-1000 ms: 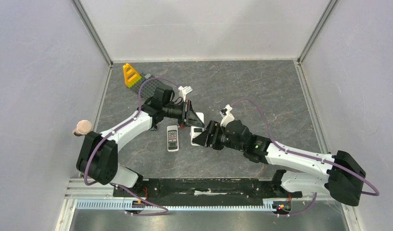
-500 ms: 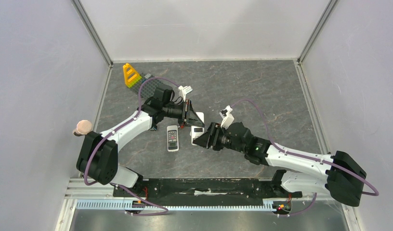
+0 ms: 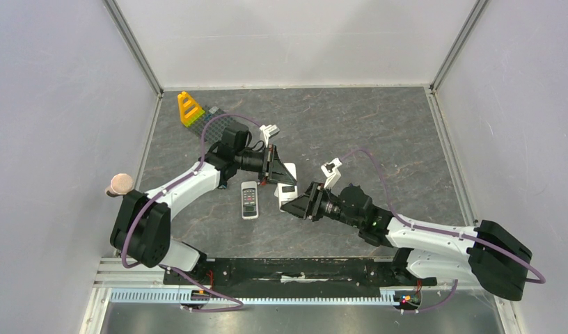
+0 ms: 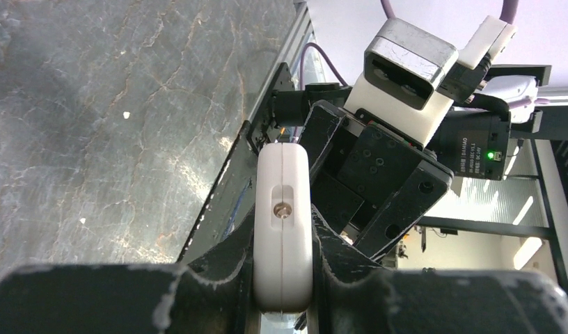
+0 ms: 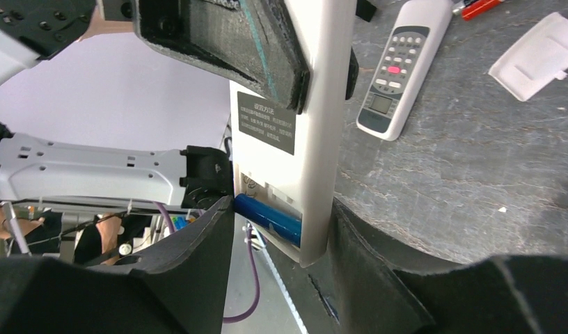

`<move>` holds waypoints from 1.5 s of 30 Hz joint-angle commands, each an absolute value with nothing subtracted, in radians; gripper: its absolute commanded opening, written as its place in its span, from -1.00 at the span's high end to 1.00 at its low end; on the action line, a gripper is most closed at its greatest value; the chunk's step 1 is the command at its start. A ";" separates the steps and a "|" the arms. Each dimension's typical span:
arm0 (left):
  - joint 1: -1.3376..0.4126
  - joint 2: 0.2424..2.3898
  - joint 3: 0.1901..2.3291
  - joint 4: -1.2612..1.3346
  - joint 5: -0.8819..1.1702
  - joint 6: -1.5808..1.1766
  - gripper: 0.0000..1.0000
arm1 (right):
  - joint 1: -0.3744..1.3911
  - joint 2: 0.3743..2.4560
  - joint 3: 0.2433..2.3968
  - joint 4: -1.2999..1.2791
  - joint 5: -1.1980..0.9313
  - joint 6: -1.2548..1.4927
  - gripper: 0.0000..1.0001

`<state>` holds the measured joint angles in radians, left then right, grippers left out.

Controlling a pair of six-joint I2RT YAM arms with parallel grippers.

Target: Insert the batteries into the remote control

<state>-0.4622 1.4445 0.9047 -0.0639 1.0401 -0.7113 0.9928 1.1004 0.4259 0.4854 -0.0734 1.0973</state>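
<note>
Dark marbled table (image 3: 379, 139), grey-buttoned remote (image 3: 250, 200) lying flat, yellow block (image 3: 189, 109) at far-left corner, white cover (image 5: 539, 56) near remote

Grey marbled table (image 3: 379, 132), white walls (image 3: 295, 42) w/ alu frame (image 3: 133, 45)

We see the white remote (image 5: 316, 139) as smooth satin plastic, with a matt black label. The blue battery (image 5: 267, 217) in it is glossy. The right gripper (image 5: 281, 209) has fingers (image 5: 191, 271) of grainy, matt black plastic. The bench (image 5: 476, 174) looks like dark veined stone, dull. The grey remote (image 5: 403, 66) and the loose battery cover (image 5: 539, 56) are smooth plastic.
</note>
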 commanded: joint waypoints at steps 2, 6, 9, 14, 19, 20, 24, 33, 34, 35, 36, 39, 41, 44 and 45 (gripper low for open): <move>-0.459 1.382 0.886 -0.020 1.211 -0.795 0.96 | 0.971 1.100 0.388 0.558 -0.078 1.081 0.03; -0.459 1.376 0.879 -0.016 1.227 -0.798 0.96 | 0.961 1.100 0.377 0.590 -0.101 1.091 0.16; -0.459 1.370 0.881 -0.005 1.226 -0.805 0.96 | 0.956 1.093 0.359 0.619 -0.121 1.104 0.28; -0.460 1.368 0.879 0.033 1.225 -0.827 0.96 | 0.951 1.081 0.357 0.640 -0.151 1.109 0.24; -0.459 1.369 0.877 0.055 1.211 -0.845 0.96 | 0.951 1.057 0.367 0.642 -0.162 1.122 -0.16; -0.459 1.367 0.877 0.061 1.206 -0.846 0.96 | 0.951 1.048 0.367 0.642 -0.163 1.127 -0.27; -0.459 1.353 0.877 0.088 1.179 -0.850 0.96 | 0.951 0.997 0.368 0.624 -0.149 1.133 -0.63; -0.457 1.268 0.861 0.100 1.073 -0.810 0.96 | 0.943 0.870 0.431 0.427 -0.095 1.053 -0.73; -0.456 1.258 0.857 0.110 1.062 -0.819 0.96 | 0.943 0.867 0.444 0.409 -0.096 1.034 -0.73; -0.456 1.245 0.850 0.138 1.054 -0.846 0.96 | 0.943 0.866 0.455 0.403 -0.104 1.018 -0.73; -0.457 1.233 0.842 0.160 1.043 -0.875 0.96 | 0.943 0.871 0.469 0.400 -0.122 0.999 -0.73; -0.456 1.192 0.820 0.216 0.993 -0.955 0.96 | 0.944 0.906 0.514 0.380 -0.150 0.981 -0.71; -0.456 1.158 0.791 0.270 0.938 -1.022 0.96 | 0.945 0.930 0.533 0.391 -0.151 0.993 -0.67; -0.457 1.105 0.733 0.356 0.853 -1.125 0.96 | 0.945 0.939 0.513 0.490 -0.124 1.048 -0.57; -0.458 1.080 0.715 0.373 0.808 -1.154 0.96 | 0.947 0.935 0.499 0.531 -0.103 1.075 -0.53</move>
